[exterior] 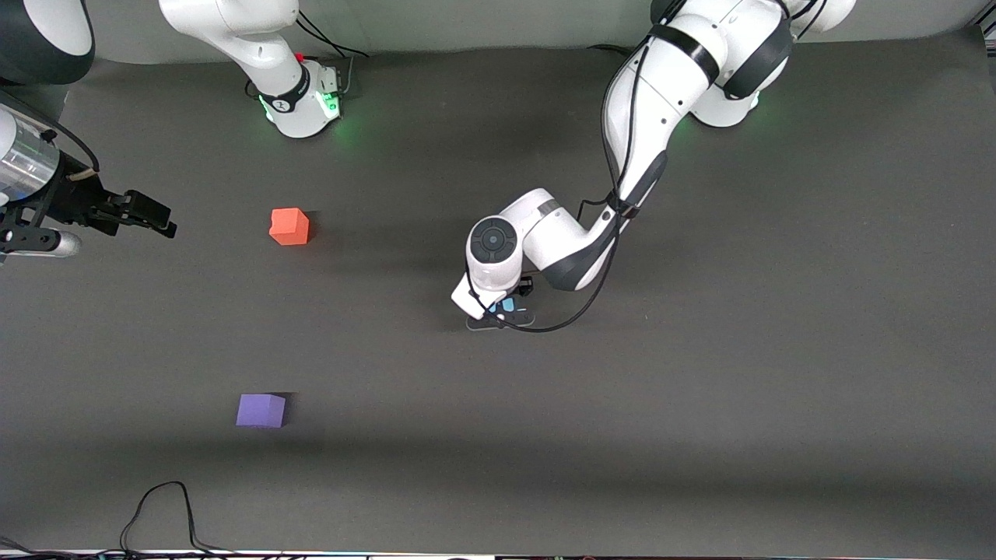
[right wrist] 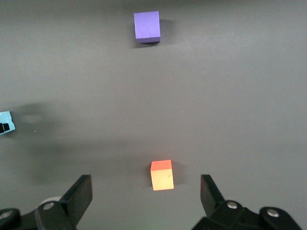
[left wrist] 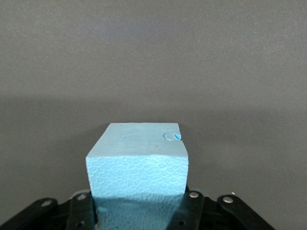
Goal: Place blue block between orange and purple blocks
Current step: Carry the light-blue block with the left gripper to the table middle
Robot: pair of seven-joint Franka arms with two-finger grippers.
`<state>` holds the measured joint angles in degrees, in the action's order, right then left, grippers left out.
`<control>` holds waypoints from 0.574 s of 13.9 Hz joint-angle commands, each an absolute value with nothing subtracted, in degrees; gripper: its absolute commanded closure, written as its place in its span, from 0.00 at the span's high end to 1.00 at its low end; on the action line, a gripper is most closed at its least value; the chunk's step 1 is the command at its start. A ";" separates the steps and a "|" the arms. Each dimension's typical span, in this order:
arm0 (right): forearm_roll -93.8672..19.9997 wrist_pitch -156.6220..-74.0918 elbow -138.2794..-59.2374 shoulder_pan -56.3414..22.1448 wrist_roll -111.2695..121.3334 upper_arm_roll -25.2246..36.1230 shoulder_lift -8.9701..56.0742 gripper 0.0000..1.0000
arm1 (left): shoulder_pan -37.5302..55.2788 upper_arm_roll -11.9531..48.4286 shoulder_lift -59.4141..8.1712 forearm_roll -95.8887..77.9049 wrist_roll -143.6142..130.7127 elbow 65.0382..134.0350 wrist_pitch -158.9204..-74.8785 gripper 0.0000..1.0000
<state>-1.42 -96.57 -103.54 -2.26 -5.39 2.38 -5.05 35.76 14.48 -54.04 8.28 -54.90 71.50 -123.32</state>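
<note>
The left claw has the blue block pinched between its fingers, down low near the middle of the bench, and the left wrist view shows the cube's sides seated snugly between the two pads. So the hold looks done, or all but done; whether the block has cleared the surface I cannot tell. The claw is now letting go of the block here.

The target gap is well apart from here, toward the right arm's end of the bench. The orange block sits farther from the front camera, the purple block nearer to it, with open bench between them and nothing in that gap. The blue block lies at a depth between the two, so I judge the remaining move to be mostly a slide across toward that end.

The right claw waits with its fingers spread wide and empty, over the bench's edge at its own end.

A look at the cube: light sky-blue, matte, with a pebbled foam texture on its facing side, crisp edges, and a small nick near one top corner. It sits square in the grip, not tilted.
</note>
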 commanded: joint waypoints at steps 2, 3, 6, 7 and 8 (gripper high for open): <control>-1.05 -96.59 -102.39 -2.46 -5.36 2.20 -3.96 1.00 | 36.04 13.80 -53.09 8.79 -54.93 70.49 -122.00 1.00; -1.14 -96.59 -102.31 -2.46 -5.54 2.20 -3.96 1.00 | 35.43 13.80 -52.13 9.05 -54.93 70.49 -121.12 1.00; -1.14 -96.50 -101.61 -2.46 -5.54 2.20 -3.87 1.00 | 32.71 13.89 -47.39 9.05 -53.28 70.49 -114.90 1.00; -1.14 -96.50 -100.99 -2.55 -5.62 2.11 -3.35 1.00 | 31.65 13.97 -45.37 8.79 -50.74 70.49 -112.26 1.00; -1.23 -96.50 -100.12 -2.90 -5.71 1.41 -2.99 1.00 | 30.34 13.89 -43.09 8.62 -48.45 70.84 -109.37 1.00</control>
<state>-1.42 -96.70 -102.74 -2.28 -5.39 2.11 -4.32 32.28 13.98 -48.58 8.36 -52.12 69.06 -114.57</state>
